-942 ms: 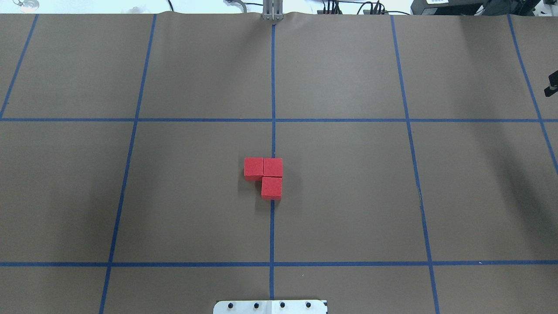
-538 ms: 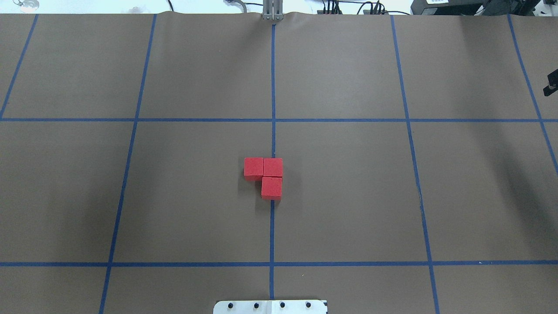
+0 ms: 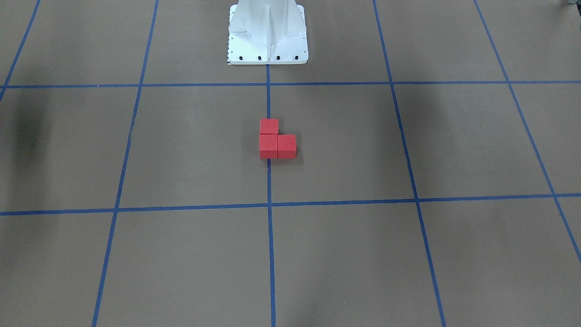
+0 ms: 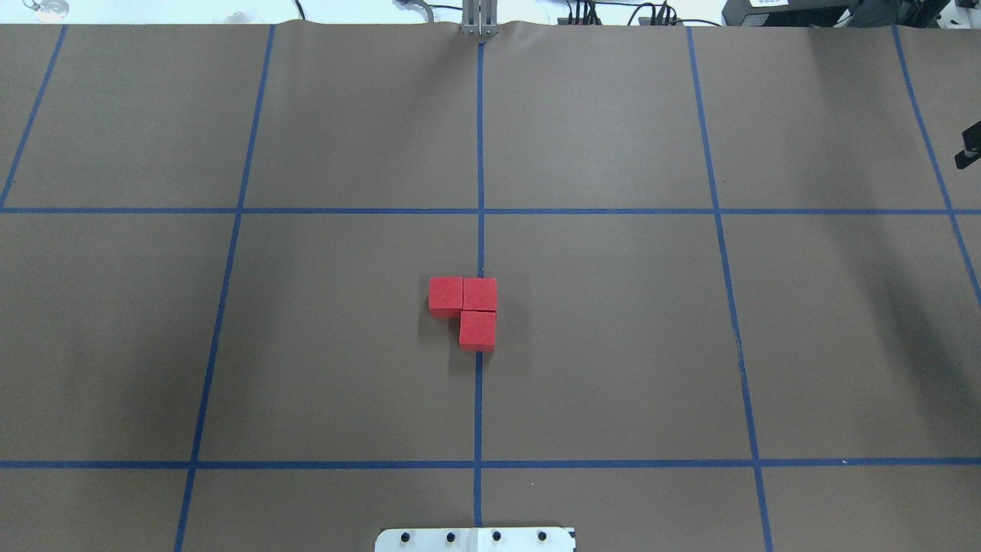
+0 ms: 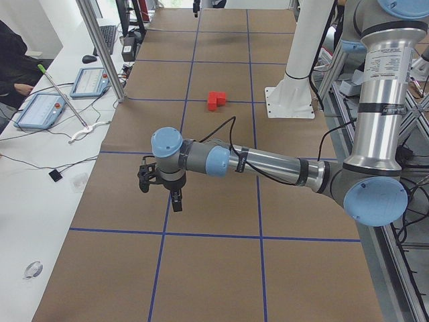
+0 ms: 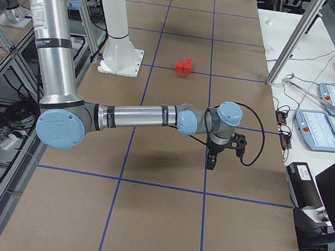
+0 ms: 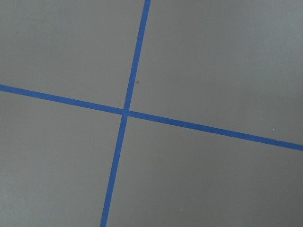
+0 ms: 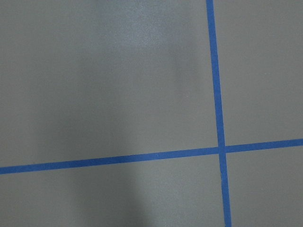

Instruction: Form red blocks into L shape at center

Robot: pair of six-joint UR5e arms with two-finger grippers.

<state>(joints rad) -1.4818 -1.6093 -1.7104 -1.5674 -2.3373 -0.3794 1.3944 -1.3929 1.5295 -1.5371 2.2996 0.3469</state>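
Three red blocks lie touching in an L at the table's center, on the middle grid line. In the overhead view they are a left block [image 4: 446, 295], a corner block [image 4: 480, 294] and a near block [image 4: 477, 330]. They also show in the front-facing view [image 3: 277, 145], the left view [image 5: 216, 100] and the right view [image 6: 184, 66]. My left gripper [image 5: 175, 201] hangs far from them near the table's left end. My right gripper [image 6: 211, 160] hangs near the right end. I cannot tell whether either is open or shut. Both wrist views show only paper and tape.
Brown paper with a blue tape grid [image 4: 480, 211] covers the table. The white robot pedestal [image 3: 268, 32] stands at the near middle edge. A dark part [image 4: 971, 146] pokes in at the overhead view's right edge. Tablets and cables [image 5: 41, 111] lie beyond the table's far side.
The dark part at the overhead view's right edge has shifted slightly upward. The red blocks have not moved.
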